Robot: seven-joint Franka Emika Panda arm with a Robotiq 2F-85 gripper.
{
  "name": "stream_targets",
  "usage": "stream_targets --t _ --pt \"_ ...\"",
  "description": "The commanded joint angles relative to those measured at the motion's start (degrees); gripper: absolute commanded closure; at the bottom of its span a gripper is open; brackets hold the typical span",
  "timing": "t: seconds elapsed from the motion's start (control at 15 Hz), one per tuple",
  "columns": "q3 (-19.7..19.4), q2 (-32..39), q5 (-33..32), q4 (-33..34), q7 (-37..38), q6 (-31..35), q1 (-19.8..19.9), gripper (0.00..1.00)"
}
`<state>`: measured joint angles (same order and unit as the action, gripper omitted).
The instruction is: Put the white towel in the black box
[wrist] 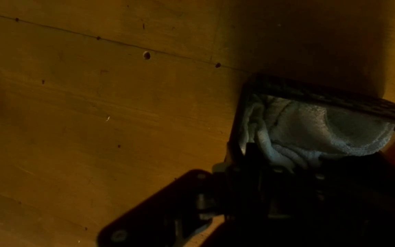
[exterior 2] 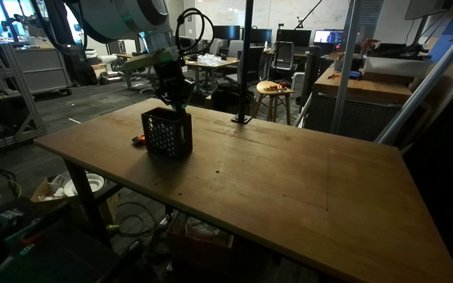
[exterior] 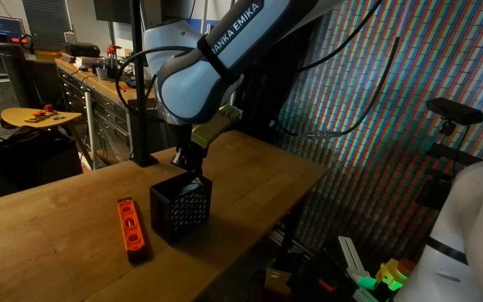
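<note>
The black box [exterior: 180, 209] stands upright on the wooden table, and it also shows in an exterior view [exterior 2: 167, 133] with its perforated side. In the wrist view the white towel [wrist: 300, 127] lies rumpled inside the rim of the black box [wrist: 321, 91]. A small whitish part of the towel [exterior: 191, 184] shows over the rim in an exterior view. My gripper [wrist: 243, 152] is at the box's rim near one corner, pointing down, with its fingertips close together beside the towel's folds. In both exterior views the gripper [exterior: 194, 173] [exterior 2: 179, 107] reaches the rim. Dark shadow hides whether cloth is between the fingers.
An orange-red level [exterior: 131, 228] lies on the table [exterior: 57, 235] beside the box; part of it shows behind the box [exterior 2: 139, 140]. A black post [exterior: 138, 92] rises from the table's edge. The table's edge [exterior: 266, 224] runs near the box.
</note>
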<state>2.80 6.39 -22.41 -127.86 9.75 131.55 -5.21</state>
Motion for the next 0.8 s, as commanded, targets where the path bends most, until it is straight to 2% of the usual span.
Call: stream_targets --t 0.0,0.73 --pt "-0.01 0.42 0.9 -0.79 -0.23 1.97 0.12 0.9" --pt "0.39 -0.13 0.57 -0.65 0.3 1.17 -0.4 0.9"
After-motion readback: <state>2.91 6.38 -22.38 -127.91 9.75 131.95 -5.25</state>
